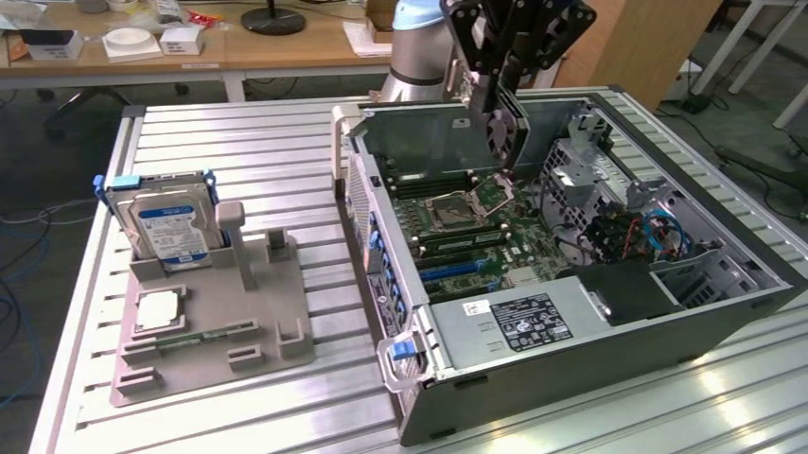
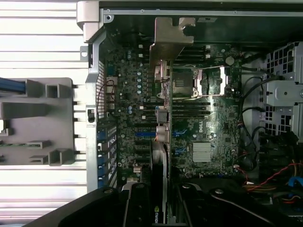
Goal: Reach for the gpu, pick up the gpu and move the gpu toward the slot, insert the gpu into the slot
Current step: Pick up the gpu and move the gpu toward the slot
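Near: slatted aluminium table (image 1: 253,426). Grey fixture (image 1: 215,322) with hard drive (image 1: 165,222) sits at 9 o'clock of the open PC case (image 1: 606,350). Gripper (image 1: 500,99) is clamped on the gpu (image 1: 505,132), hanging over the motherboard (image 1: 505,236). Slot (image 1: 451,271) is at its 7 o'clock, apart. Wooden desk (image 1: 303,52) beyond, 11 o'clock.

One gpu (image 1: 423,142) stands clamped in the jaws. Beneath the jaws there is one open computer case (image 1: 606,369), with one motherboard (image 1: 505,241), one processor socket (image 1: 461,203) and one power supply (image 1: 524,322). Well apart from the jaws, one counter (image 1: 227,142) carries one grey holder (image 1: 290,293), one hard drive (image 1: 170,227) and one processor chip (image 1: 158,309).
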Tool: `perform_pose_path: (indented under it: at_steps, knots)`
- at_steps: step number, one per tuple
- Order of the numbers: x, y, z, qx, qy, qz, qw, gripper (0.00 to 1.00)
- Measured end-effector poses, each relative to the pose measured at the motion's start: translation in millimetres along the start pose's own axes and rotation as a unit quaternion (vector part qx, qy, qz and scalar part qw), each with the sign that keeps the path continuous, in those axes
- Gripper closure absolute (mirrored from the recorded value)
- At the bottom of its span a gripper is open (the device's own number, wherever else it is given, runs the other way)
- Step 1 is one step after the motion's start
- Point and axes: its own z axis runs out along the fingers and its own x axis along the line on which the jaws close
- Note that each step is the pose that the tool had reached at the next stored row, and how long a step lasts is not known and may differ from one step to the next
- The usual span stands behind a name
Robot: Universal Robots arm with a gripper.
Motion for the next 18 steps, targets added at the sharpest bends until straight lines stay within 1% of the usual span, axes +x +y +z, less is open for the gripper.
perform_pose_path:
  at_steps: [18]
  knots:
    - [-28.8,0.5,0.2,0.0,0.0,0.0,1.0,0.74]
